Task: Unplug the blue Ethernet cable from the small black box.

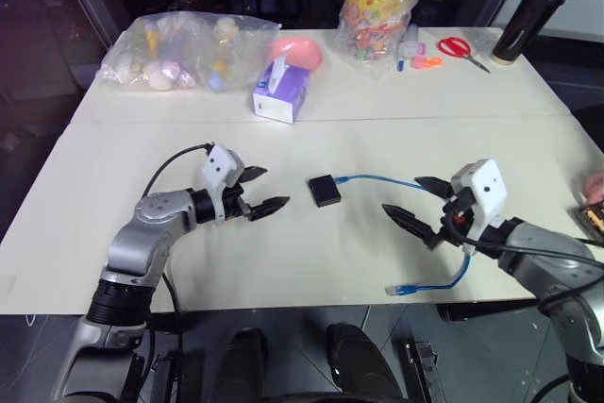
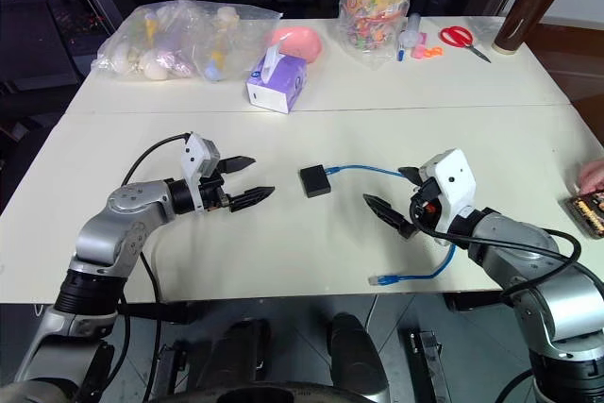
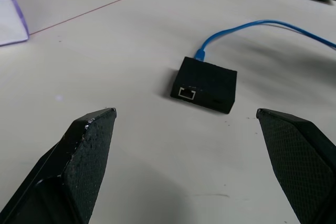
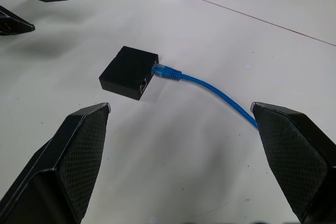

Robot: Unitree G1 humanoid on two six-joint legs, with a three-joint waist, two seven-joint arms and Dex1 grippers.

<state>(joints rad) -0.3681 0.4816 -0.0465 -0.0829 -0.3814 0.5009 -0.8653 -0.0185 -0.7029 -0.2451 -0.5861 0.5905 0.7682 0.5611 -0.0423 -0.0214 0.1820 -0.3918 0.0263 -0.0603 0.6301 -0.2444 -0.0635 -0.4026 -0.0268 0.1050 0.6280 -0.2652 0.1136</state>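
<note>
A small black box (image 1: 325, 190) lies flat near the middle of a pale table (image 1: 311, 261), with a blue Ethernet cable (image 1: 382, 179) plugged into the side facing 3 o'clock. From the plug, the cable runs toward 3 o'clock, passes under the right gripper (image 1: 416, 200) and curls back to a loose end (image 1: 396, 289) near the table's front edge at about 5 o'clock from the box.

The left gripper (image 1: 260, 190) hovers at 9 o'clock from the box, near it but not touching, its 2 black fingers spread apart and empty. The right gripper, at 3 o'clock from the box, also stands with its fingers wide apart, holding nothing, with the cable between them in the right wrist view.

At 12 o'clock from the box, further back, sit a purple-and-white tissue box (image 1: 280, 92), a clear bag of items (image 1: 184, 52), a yellow-lidded candy jar (image 1: 378, 11), red scissors (image 1: 461, 49) and a dark bottle (image 1: 528, 19). A person's hand (image 1: 594, 186) shows at the table's right edge.
</note>
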